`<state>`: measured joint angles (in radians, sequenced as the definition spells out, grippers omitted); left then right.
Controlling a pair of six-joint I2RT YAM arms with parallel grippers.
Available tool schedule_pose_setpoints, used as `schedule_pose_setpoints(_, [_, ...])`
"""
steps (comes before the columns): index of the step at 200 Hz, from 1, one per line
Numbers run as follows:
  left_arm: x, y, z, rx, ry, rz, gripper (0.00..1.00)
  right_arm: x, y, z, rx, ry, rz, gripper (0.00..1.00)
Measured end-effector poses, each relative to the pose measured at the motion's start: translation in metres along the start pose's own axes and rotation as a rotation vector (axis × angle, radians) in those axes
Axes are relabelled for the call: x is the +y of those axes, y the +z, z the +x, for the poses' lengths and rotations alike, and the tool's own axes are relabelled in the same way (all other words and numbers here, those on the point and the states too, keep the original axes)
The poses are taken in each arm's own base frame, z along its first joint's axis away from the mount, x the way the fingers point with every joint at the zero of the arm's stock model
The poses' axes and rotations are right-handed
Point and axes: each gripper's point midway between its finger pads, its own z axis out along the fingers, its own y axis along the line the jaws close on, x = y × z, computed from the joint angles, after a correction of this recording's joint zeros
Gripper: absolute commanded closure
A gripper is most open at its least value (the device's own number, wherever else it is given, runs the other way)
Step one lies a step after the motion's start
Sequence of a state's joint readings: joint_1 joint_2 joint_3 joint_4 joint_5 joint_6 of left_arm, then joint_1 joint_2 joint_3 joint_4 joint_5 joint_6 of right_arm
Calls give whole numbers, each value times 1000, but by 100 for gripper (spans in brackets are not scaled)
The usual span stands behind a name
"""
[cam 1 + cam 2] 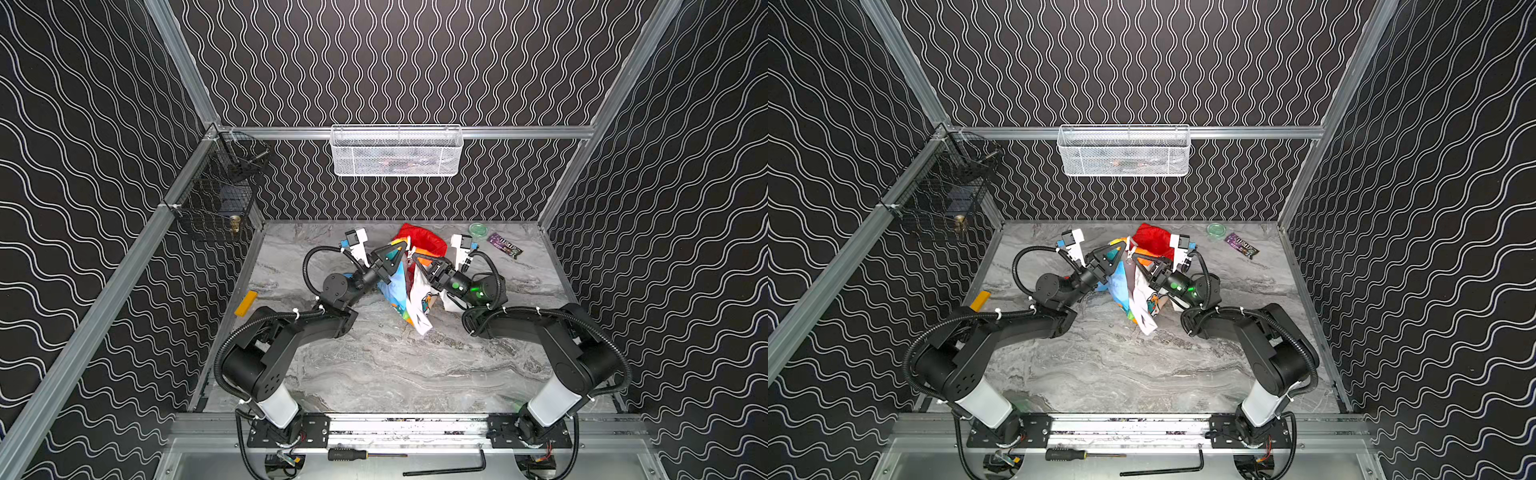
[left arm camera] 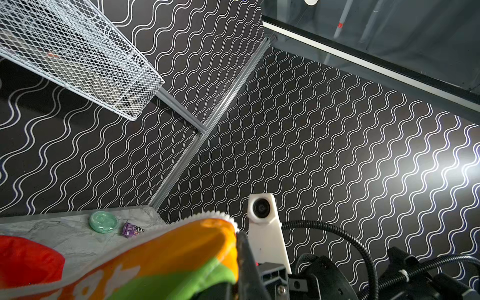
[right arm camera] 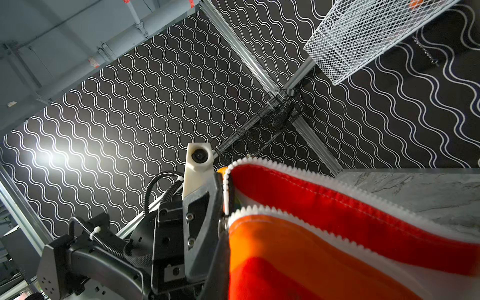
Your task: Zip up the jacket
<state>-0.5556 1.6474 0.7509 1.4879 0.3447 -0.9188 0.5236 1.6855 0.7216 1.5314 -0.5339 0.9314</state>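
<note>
The jacket [image 1: 397,289] [image 1: 1126,293], rainbow-striped with a red hood [image 1: 424,240], hangs bunched above the middle of the table, held up between both arms. My left gripper [image 1: 401,249] [image 1: 1121,249] is shut on its upper edge from the left. My right gripper [image 1: 414,260] [image 1: 1135,260] is shut on the edge from the right, tips nearly meeting. The left wrist view shows orange and green fabric [image 2: 168,259] with white zipper teeth at my left gripper [image 2: 237,233]. The right wrist view shows two separate rows of zipper teeth [image 3: 337,207] running into my right gripper [image 3: 224,187].
A green lid [image 1: 478,230] and a purple candy wrapper [image 1: 504,245] lie at the back right. A yellow block [image 1: 246,303] sits at the left table edge. A white mesh basket [image 1: 397,151] hangs on the back wall, a black wire basket [image 1: 216,195] on the left.
</note>
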Motion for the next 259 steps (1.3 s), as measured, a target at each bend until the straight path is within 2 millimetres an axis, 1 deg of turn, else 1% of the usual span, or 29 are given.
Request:
schedule_pose_setpoints(115, [2,-4,4,9,-14,-10,100,-1,4,-2,-3,-2,-3,100])
schedule_pose_setpoints(158, [1,-4,2,5,-12,-8,100,-1,5,-1,-1,3,-3,100])
schedule_pose_setpoints(204, [-1,0,-4,-14,-6,-1,100,-1,4,1,3,6,-3,100])
schedule_pose_setpoints(259, [0,0,-4,-15,-7,-6,100,-1,4,0,1,6,-2,100])
